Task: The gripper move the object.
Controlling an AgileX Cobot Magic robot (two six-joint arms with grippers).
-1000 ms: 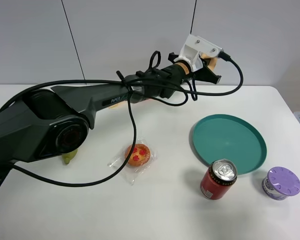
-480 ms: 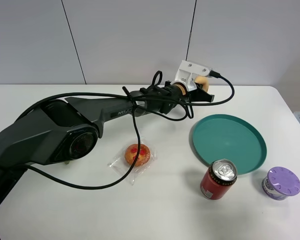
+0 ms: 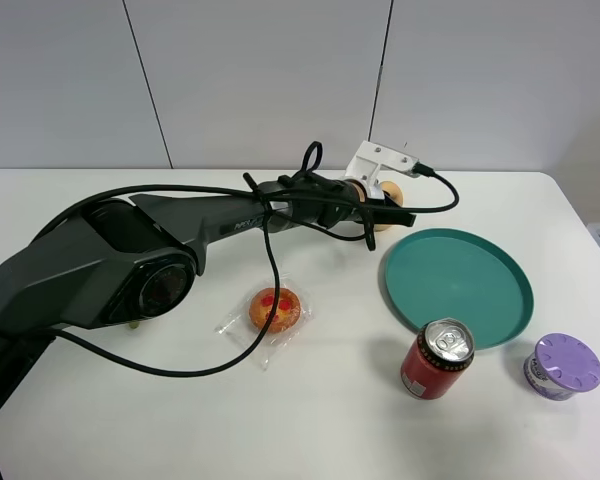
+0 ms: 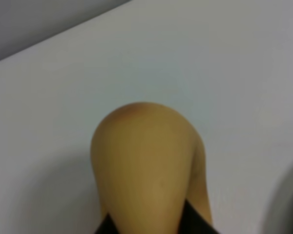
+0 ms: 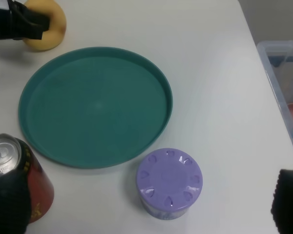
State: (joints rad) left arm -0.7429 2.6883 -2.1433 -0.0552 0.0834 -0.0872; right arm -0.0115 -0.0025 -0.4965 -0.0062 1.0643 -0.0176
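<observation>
The left gripper (image 3: 381,199) reaches across to the back middle of the table, low over it, just beyond the far-left rim of the teal plate (image 3: 460,280). It is shut on a soft, tan, bun-like thing (image 3: 391,193), which is at or just above the table top. In the left wrist view the bun-like thing fills the middle between two black fingertips (image 4: 196,220). The right wrist view shows the bun-like thing with a black finger (image 5: 19,24) on it. The right gripper (image 5: 147,197) is open and empty, its fingers far apart.
A red can (image 3: 437,358) and a purple-lidded cup (image 3: 563,366) stand in front of the plate. A plastic-wrapped pastry (image 3: 275,310) lies mid-table. A yellow-green thing (image 3: 137,318) peeks from under the arm. A clear bin (image 5: 283,73) is off the table's right edge.
The left gripper has come down with the bun-like thing, from high above the table's back to table level beside the plate's far-left rim. Nothing else has moved.
</observation>
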